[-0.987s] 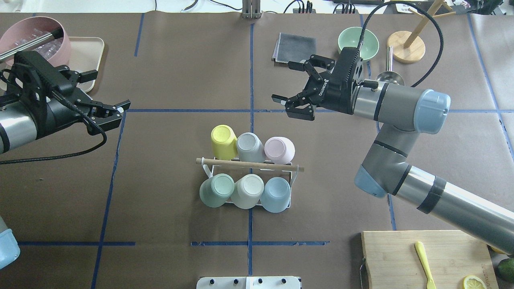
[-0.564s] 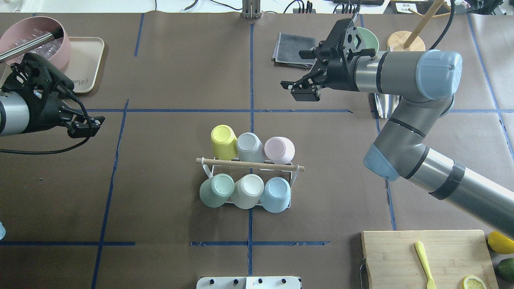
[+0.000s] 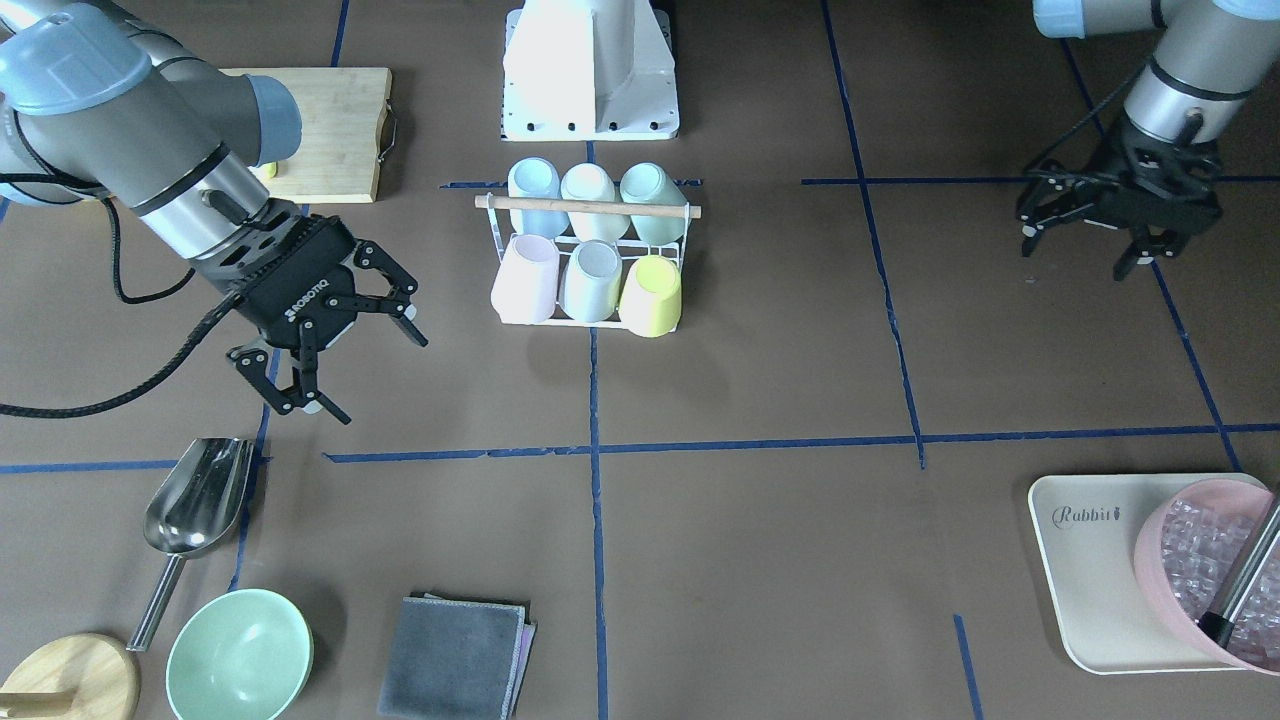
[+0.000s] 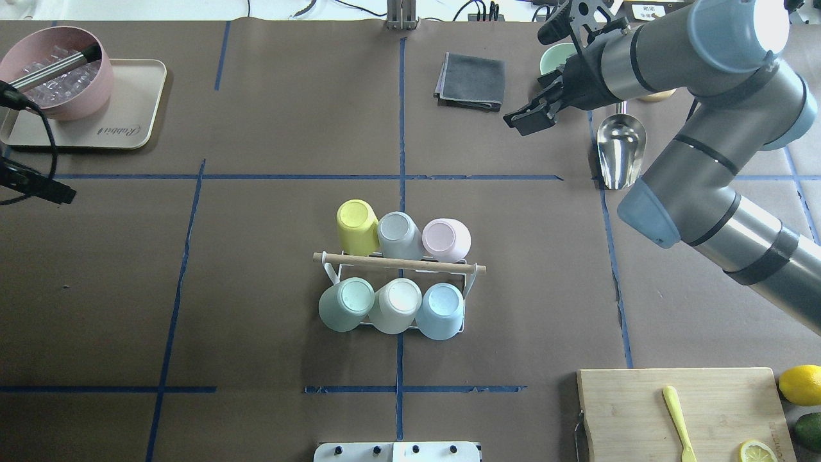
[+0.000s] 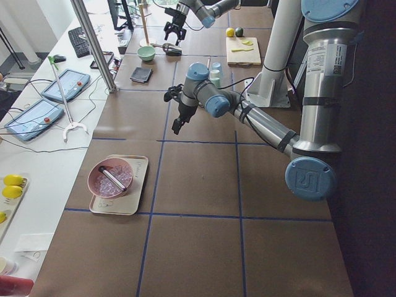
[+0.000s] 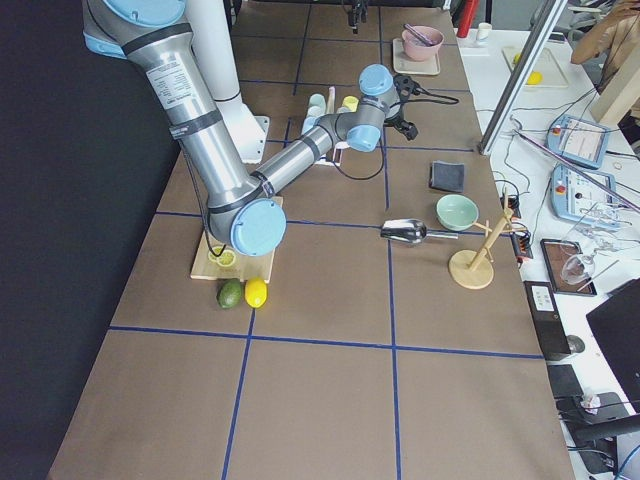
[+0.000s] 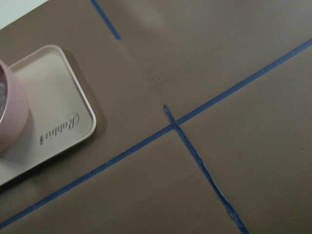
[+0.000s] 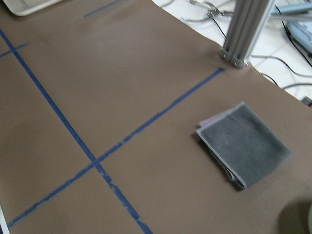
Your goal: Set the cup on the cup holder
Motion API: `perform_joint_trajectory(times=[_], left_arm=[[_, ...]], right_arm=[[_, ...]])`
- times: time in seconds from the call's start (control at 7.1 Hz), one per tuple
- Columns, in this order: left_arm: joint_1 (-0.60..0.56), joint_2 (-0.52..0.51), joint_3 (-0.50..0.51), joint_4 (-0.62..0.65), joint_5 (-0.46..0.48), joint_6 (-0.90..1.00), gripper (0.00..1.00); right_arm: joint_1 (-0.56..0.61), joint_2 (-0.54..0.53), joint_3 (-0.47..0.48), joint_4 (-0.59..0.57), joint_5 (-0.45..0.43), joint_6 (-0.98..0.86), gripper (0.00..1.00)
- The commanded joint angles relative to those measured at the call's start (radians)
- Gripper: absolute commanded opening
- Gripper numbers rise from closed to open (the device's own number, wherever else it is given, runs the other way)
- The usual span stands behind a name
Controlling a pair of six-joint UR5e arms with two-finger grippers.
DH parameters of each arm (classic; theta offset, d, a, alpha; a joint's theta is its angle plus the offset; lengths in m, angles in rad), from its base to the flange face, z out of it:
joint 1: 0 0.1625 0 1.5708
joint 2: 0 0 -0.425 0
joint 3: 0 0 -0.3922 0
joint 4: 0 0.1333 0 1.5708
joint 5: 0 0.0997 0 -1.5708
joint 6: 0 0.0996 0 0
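Observation:
The cup holder (image 4: 397, 263), a white wire rack with a wooden rod across its top, stands at the table's middle; it also shows in the front-facing view (image 3: 588, 207). Several pastel cups sit upside down on its prongs, among them a yellow cup (image 4: 356, 226), a pink cup (image 4: 446, 239) and a blue cup (image 4: 440, 310). My right gripper (image 3: 365, 370) is open and empty, far from the rack, near the grey cloth; it also shows in the overhead view (image 4: 523, 120). My left gripper (image 3: 1076, 250) is open and empty, out at the table's left side.
A pink bowl of ice (image 4: 54, 74) stands on a cream tray (image 4: 128, 128) at the far left. A grey cloth (image 4: 471, 80), a metal scoop (image 4: 619, 151) and a green bowl (image 3: 238, 655) lie at the far right. A wooden board (image 4: 673, 410) is at the near right.
Both arms have drawn away from the middle. The left gripper has moved out to the view's left edge, the right gripper up toward the far right. The cups and rack have not moved.

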Motion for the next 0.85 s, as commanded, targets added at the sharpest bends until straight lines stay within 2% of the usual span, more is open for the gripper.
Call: perform_joint_trajectory(times=[0.0,0.28,0.42,0.56,0.7], left_arm=[[-0.144,0.015,0.116,0.022,-0.154,0.011,1.0],[-0.26,0.016,0.241,0.063,-0.156,0.223,1.0],[-0.343,0.027,0.268,0.171,-0.154,0.328,1.0],[-0.414,0.041,0.3,0.237,-0.15,0.387,1.0],[-0.486,0.062,0.317,0.246,-0.151,0.387,1.0]], right_arm=[[0.039,0.006,0.015,-0.249,0.037,-0.002,1.0],[0.056,0.006,0.027,-0.448,0.032,-0.005,1.0],[0.059,0.004,0.027,-0.471,0.035,-0.001,1.0],[0.063,-0.011,0.02,-0.473,0.109,0.001,1.0],[0.083,-0.038,0.018,-0.471,0.147,0.001,1.0]])
